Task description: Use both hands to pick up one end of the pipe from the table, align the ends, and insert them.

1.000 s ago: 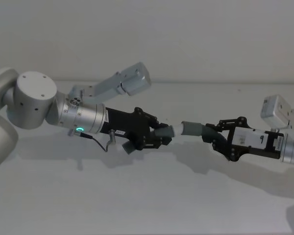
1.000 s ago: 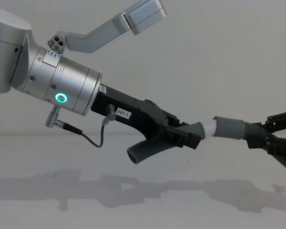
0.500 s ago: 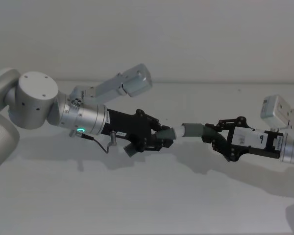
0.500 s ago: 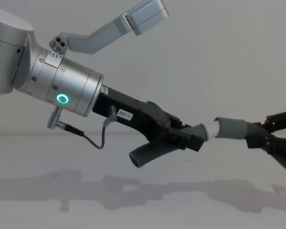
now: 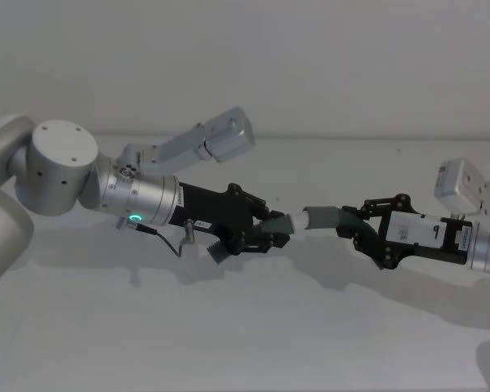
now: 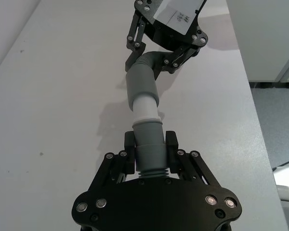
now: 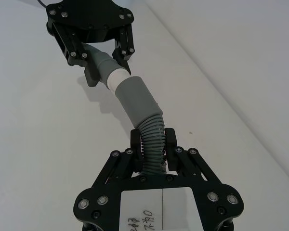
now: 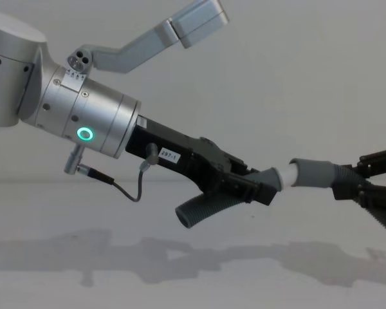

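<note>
Two pipe halves [image 6: 145, 103] meet midair, left gripper [image 6: 149, 149] and right gripper [image 7: 153, 144] jaws clamped on each; push off-axis and your white spigot [image 7: 116, 76] jams or slips.

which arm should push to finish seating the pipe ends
Probably the left. The left gripper grips its pipe piece just behind the white end, while the right gripper holds its piece back on the bendy ribbing.

A small white label [image 8: 169, 155] on the left gripper [image 8: 257, 185] body reads "297-1", while the white label [image 6: 179, 12] on the right gripper [image 6: 156, 53] body carries print too small to read.
</note>
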